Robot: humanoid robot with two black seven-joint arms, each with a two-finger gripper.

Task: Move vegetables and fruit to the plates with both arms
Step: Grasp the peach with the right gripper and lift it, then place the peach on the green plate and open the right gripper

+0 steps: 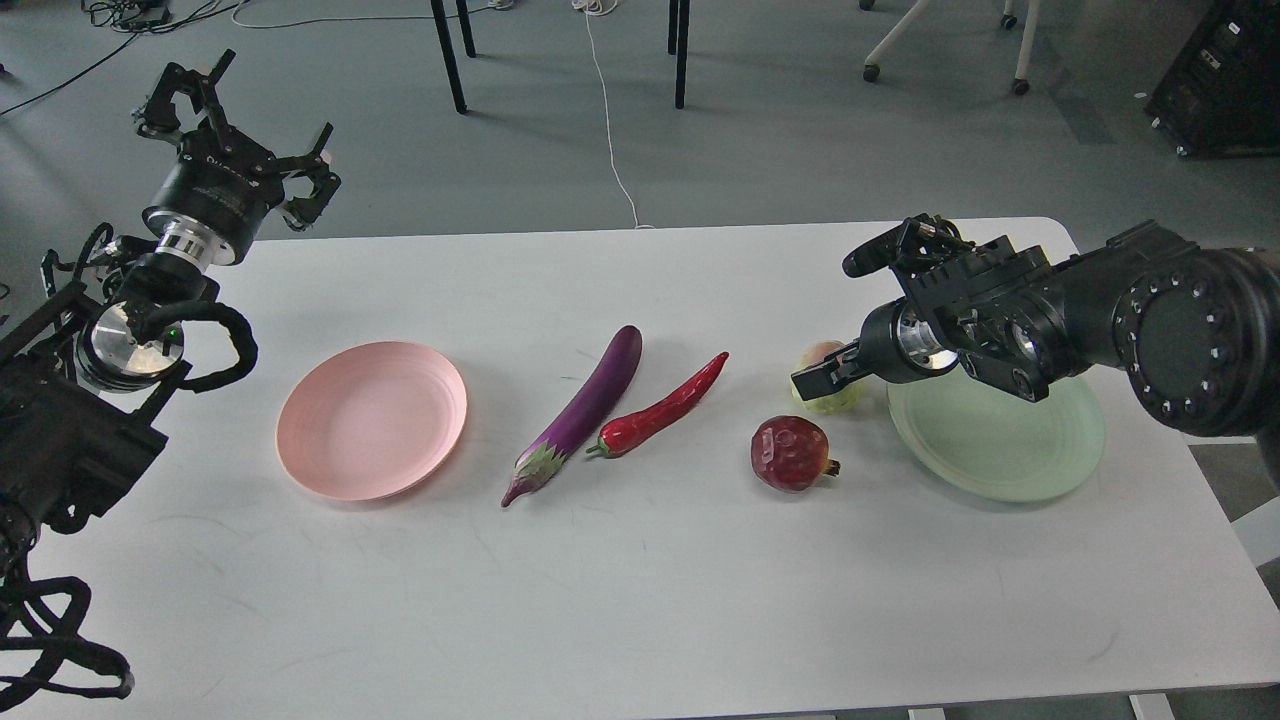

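The purple eggplant and the red chili pepper lie side by side at the table's middle. The dark red pomegranate sits to their right. The yellow-green fruit lies behind it, next to the mint green plate. My right gripper is open, low over this fruit, and one finger crosses in front of it and hides part of it. The pink plate is bare at the left. My left gripper is open and empty, raised beyond the table's far left corner.
The white table has bare room along its front half. Chair and table legs and a white cable are on the floor behind the table. A black cabinet stands at the far right.
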